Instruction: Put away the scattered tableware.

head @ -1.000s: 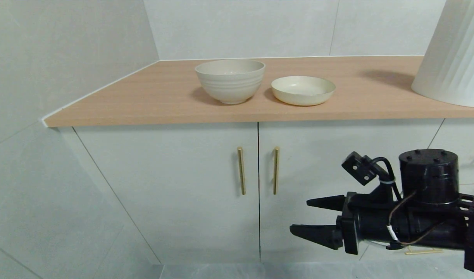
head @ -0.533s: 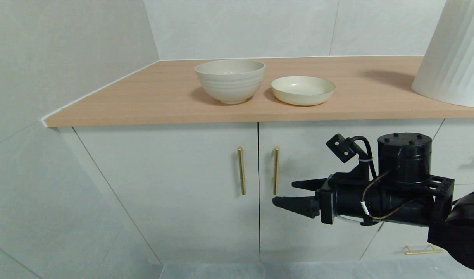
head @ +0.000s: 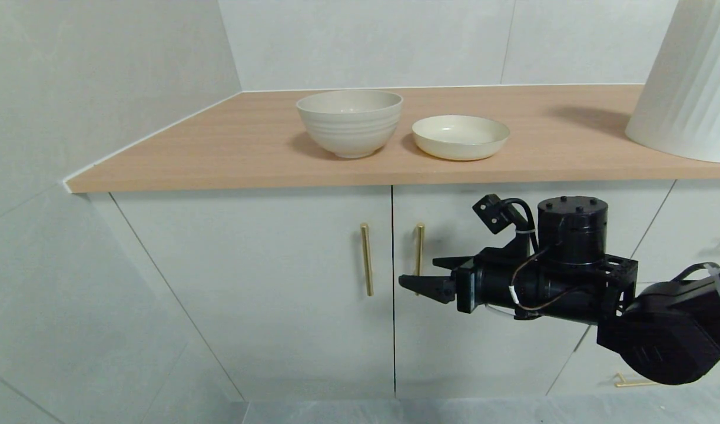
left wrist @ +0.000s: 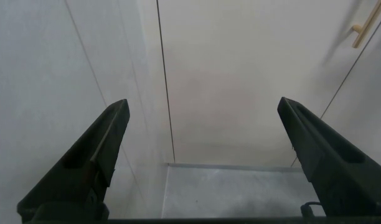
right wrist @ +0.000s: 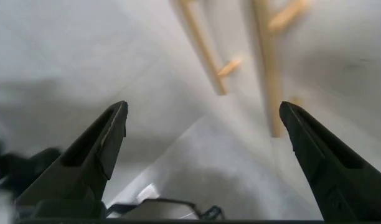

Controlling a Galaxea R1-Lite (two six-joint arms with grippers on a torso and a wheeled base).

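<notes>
Bowl [head: 349,122] just beside shallow dish [head: 460,136] on wooden countertop [head: 218,159]; right gripper [head: 418,271] empty, jaws parted, close to right cabinet handle [head: 420,241]; left gripper [left wrist: 203,106] spread wide, empty.

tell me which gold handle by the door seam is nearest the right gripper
The right door's handle: the right gripper, fingers open, overlaps it in the head view, while the left door's handle stands clear across the seam.

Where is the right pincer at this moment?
In the head view, the right pincer sits open at the right door's handle, below the countertop.
</notes>
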